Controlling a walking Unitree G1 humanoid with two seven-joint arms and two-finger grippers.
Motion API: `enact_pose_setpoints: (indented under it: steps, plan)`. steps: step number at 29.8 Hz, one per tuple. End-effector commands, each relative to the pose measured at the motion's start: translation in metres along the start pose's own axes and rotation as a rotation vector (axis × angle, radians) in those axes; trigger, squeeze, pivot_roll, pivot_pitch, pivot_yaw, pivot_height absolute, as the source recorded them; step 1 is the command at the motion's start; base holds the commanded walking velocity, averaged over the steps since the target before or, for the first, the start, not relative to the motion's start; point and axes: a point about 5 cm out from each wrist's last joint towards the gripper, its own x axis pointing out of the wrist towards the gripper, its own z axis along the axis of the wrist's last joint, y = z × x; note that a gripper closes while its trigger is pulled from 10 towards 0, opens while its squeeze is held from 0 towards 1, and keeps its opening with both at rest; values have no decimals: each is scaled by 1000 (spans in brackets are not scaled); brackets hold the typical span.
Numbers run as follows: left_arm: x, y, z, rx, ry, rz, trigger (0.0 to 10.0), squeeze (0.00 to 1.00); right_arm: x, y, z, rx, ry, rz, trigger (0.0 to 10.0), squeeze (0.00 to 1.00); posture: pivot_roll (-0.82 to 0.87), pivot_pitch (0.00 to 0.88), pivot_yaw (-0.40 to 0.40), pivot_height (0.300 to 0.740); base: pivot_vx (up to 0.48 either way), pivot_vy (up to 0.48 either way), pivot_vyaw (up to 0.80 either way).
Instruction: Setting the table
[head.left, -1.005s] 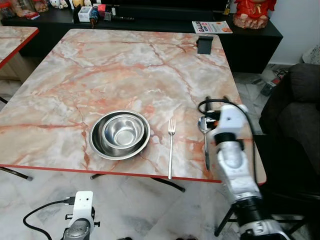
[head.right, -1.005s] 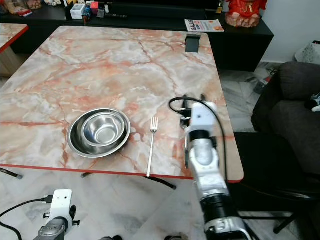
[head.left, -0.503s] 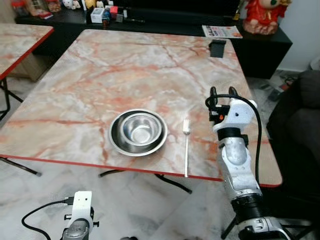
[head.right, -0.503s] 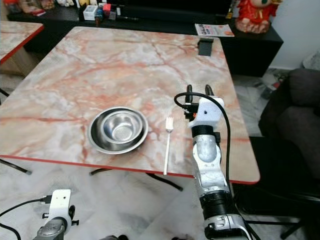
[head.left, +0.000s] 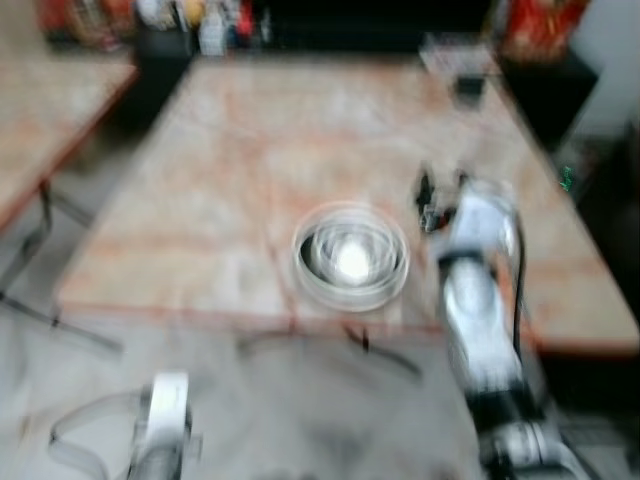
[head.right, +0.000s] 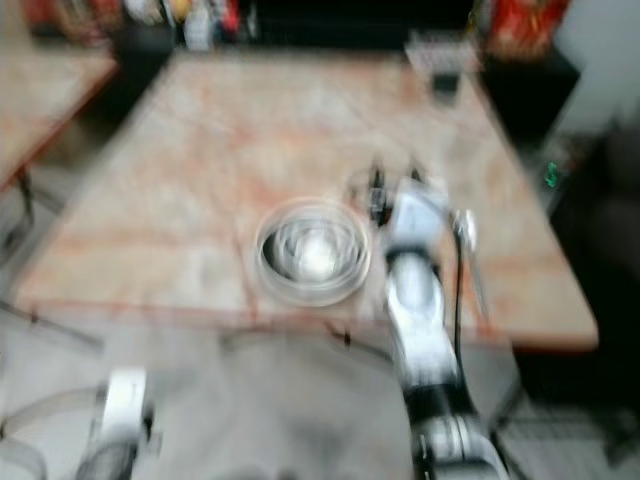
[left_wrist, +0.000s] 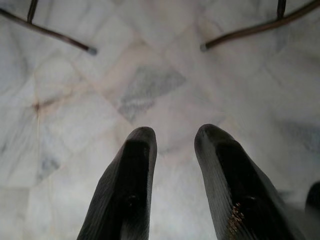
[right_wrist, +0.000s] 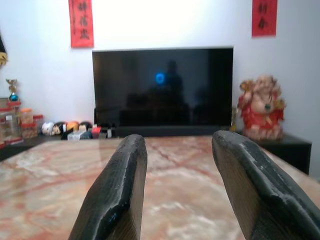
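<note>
Across the marble table (head.left: 230, 150), blurred by camera motion, we see the nested steel bowls (head.left: 350, 256) near the front edge. Our right gripper (right_wrist: 177, 165) hovers just beside them, fingers spread and empty, facing a dark television (right_wrist: 162, 87). Our left gripper (left_wrist: 175, 145) hangs open above the floor (left_wrist: 145, 90).
</note>
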Motion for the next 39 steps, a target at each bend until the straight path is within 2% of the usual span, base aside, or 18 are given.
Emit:
enact_pose_setpoints:
  steps: [1, 13, 23, 28, 30, 32, 33, 34, 35, 36, 39]
  plan:
    - [-2, 4, -8, 9, 23, 8, 10000, 0, 2, 4, 5, 8, -21, 10, 10000, 0, 20, 86, -10, 740, 0, 480, 0]
    - [-2, 2, -7, 31, 19, -5, 10000, 0, -2, 13, 7, 20, -27, 30, 10000, 0, 10, 62, -11, 740, 0, 480, 0]
    - [-2, 2, -8, 36, 22, -11, 10000, 0, -10, 12, -2, 15, 3, 45, 10000, 0, 7, 47, -17, 740, 0, 480, 0]
    - [-2, 1, -9, 40, 23, -14, 10000, 0, -46, 1, -62, -51, 241, 66, 10000, 0, 12, 42, -16, 740, 0, 480, 0]
    - [-2, 1, -9, 40, 24, -14, 10000, 0, -52, -1, -70, -55, 280, 66, 10000, 0, 12, 42, -16, 740, 0, 480, 0]
    - [-3, 1, -10, 43, 25, -14, 10000, 0, -75, -10, -95, -86, 408, 61, 10000, 0, 16, 38, -15, 740, 0, 480, 0]
    - [-3, 2, -11, 44, 27, -13, 10000, 0, -83, -13, -103, -94, 449, 58, 10000, 0, 19, 36, -14, 740, 0, 480, 0]
    - [-3, 2, -11, 44, 27, -13, 10000, 0, -83, -13, -103, -94, 449, 58, 10000, 0, 19, 36, -14, 740, 0, 480, 0]
    - [-3, 3, -12, 45, 28, -11, 10000, 0, -97, -17, -113, -99, 509, 54, 10000, 0, 19, 35, -13, 740, 0, 480, 0]
    - [-3, 3, -12, 45, 28, -11, 10000, 0, -97, -17, -113, -99, 509, 54, 10000, 0, 19, 35, -13, 740, 0, 480, 0]
    - [-4, 4, -13, 48, 31, -10, 10000, 0, -120, -22, -130, -107, 614, 57, 10000, 0, 19, 29, -9, 740, 0, 480, 0]
